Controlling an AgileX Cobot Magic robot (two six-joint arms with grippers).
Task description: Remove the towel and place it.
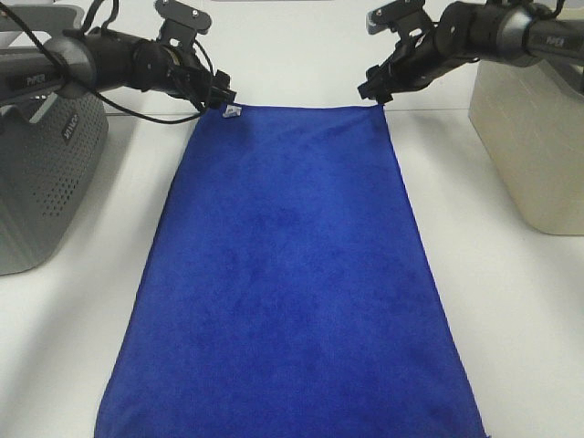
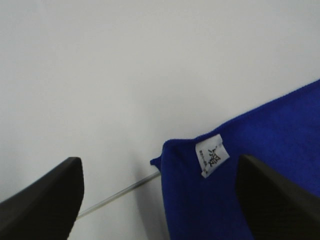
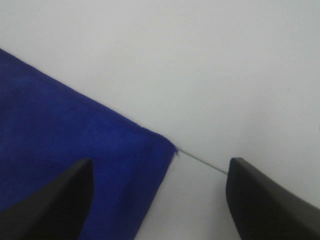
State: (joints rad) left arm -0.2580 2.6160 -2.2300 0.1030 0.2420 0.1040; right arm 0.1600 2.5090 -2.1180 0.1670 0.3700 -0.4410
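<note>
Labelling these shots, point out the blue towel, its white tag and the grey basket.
blue towel (image 1: 287, 274), exterior high view, middle of the cloth.
white tag (image 2: 212, 156), left wrist view, centre of the label.
grey basket (image 1: 41, 182), exterior high view, perforated side wall.

A plain white tabletop (image 1: 301, 64) is seen throughout, evenly and brightly lit. A thin seam (image 3: 202, 162) is drawn across it. A perforated grey basket (image 1: 41, 182) and a beige bin (image 1: 534, 146) are set at opposite edges.

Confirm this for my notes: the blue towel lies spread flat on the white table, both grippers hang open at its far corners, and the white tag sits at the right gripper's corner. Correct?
Not quite. The white tag sits at the left gripper's corner, as the left wrist view shows. The rest holds: blue towel flat on the white table, right gripper open too.
</note>
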